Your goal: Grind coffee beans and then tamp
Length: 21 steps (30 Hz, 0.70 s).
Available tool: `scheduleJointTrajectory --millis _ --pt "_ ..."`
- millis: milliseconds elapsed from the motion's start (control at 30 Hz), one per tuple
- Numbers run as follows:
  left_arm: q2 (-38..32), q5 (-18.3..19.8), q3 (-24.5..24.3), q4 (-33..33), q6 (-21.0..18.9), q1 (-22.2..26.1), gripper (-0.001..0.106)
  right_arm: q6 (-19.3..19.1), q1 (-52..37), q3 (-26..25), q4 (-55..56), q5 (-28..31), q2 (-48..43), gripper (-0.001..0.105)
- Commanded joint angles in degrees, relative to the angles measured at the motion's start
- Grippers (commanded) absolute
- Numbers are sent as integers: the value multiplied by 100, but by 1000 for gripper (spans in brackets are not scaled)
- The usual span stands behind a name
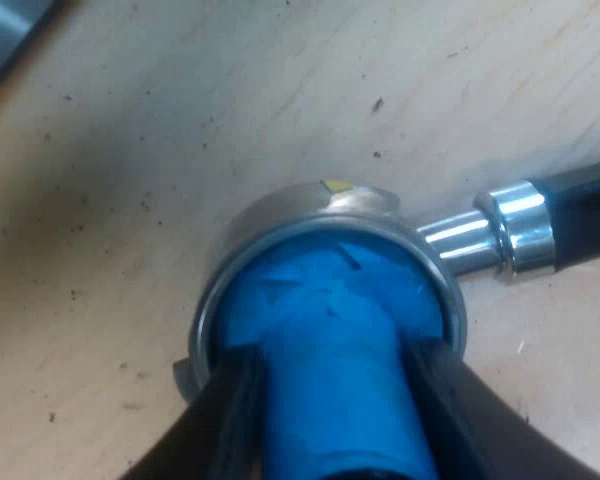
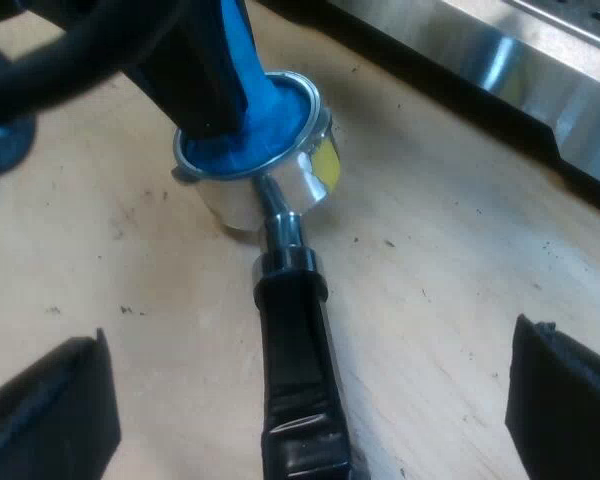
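Left wrist view: left jaws clamped on the stem of the blue tamper (image 1: 330, 330), one black finger each side. Tamper base sits inside the basket of the metal holder (image 1: 280, 212), w/ the steel rim showing round it. Holder stands on the pale wood counter (image 1: 130, 150), which is dotted w/ dark specks. Its dark handle (image 1: 585, 210) sticks out sideways past a chrome collar (image 1: 520, 228).

Right wrist view: right jaws wide apart, holding nothing. They hover above the counter, one side either side of the handle, not touching it. Beyond the holder is the espresso machine (image 2: 540, 70), steel body near but apart.
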Motion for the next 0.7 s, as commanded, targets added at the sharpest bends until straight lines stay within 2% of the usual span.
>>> scheduleJointTrajectory --millis 33,333,467,600,700 --pt "313 -27 196 464 16 -22 0 -18 -23 -12 -36 -2 -42 80" --pt "115 -38 -583 797 33 -22 0 -57 -23 -12 -249 -4 -42 80" --pt "-247 -38 -968 1031 47 0 0 -60 -23 -86 -402 -4 -42 80" --pt "-635 -121 -1094 1232 69 73 0 -91 -23 -213 -402 -4 -42 80" --pt "-941 -270 -1091 1478 69 231 0 -292 -23 -339 -402 -4 -42 80"
